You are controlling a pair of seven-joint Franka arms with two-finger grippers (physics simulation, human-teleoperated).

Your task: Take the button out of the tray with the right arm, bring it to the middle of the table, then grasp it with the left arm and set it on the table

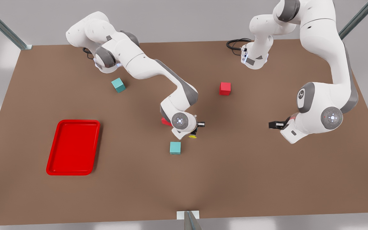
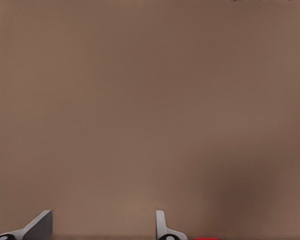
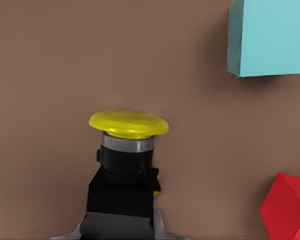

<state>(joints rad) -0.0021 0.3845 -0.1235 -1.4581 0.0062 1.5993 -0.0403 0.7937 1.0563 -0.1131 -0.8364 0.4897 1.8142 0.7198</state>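
Observation:
The button [image 3: 126,165], a dark boxy body under a round yellow cap, sits between the fingers of my right gripper [image 3: 121,222], which is shut on its body. In the front view that gripper [image 1: 194,130] is near the middle of the table [image 1: 251,179], the yellow cap [image 1: 192,136] showing just below the wrist. The red tray [image 1: 73,147] lies at the front view's left with nothing in it. My left gripper [image 1: 275,124] waits to the front view's right, apart from the button; its fingers [image 2: 40,227] stand open over bare tabletop.
A teal cube [image 1: 175,148] lies just in front of the right gripper and a red cube [image 1: 164,121] is partly hidden behind its wrist. Farther back sit another teal cube [image 1: 118,85] and another red cube [image 1: 225,88]. Bare tabletop lies between the two grippers.

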